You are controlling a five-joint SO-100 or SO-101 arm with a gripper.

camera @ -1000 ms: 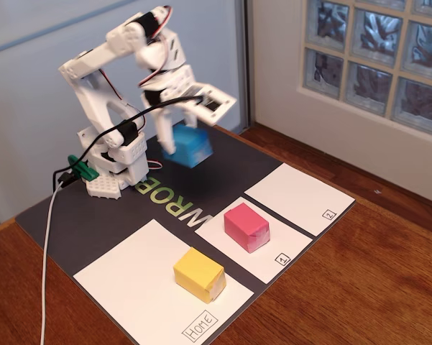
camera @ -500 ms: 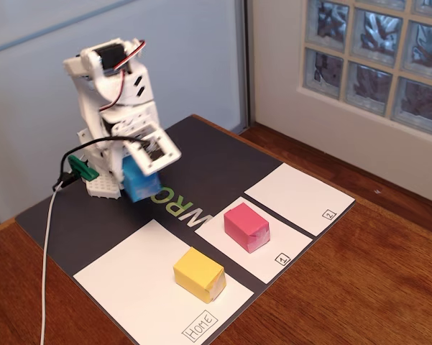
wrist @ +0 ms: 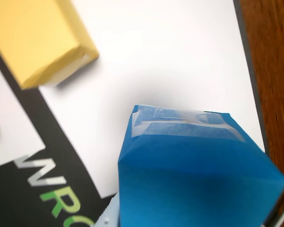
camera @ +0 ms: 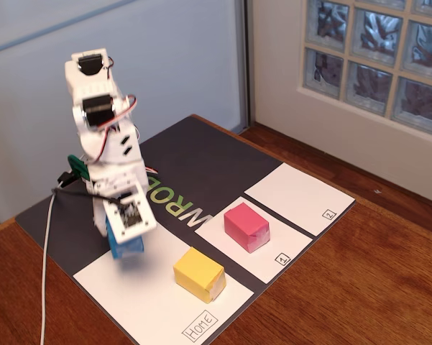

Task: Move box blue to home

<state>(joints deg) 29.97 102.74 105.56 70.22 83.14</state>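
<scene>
The blue box (camera: 127,246) is held in my gripper (camera: 126,241), just above the left end of the large white Home sheet (camera: 151,309). In the wrist view the blue box (wrist: 193,175) fills the lower right, with clear tape on its top end, over the Home sheet (wrist: 170,61). My gripper (wrist: 189,222) is shut on the box; only a bit of a pale finger (wrist: 111,215) shows at its left. The handwritten Home label (camera: 200,327) is at the sheet's near corner.
A yellow block (camera: 199,274) lies on the Home sheet, also top left in the wrist view (wrist: 35,38). A pink block (camera: 246,226) sits on sheet 1 (camera: 284,251). Sheet 2 (camera: 298,198) lies beyond. All rest on a dark mat (camera: 194,158) on a wooden table (camera: 359,287).
</scene>
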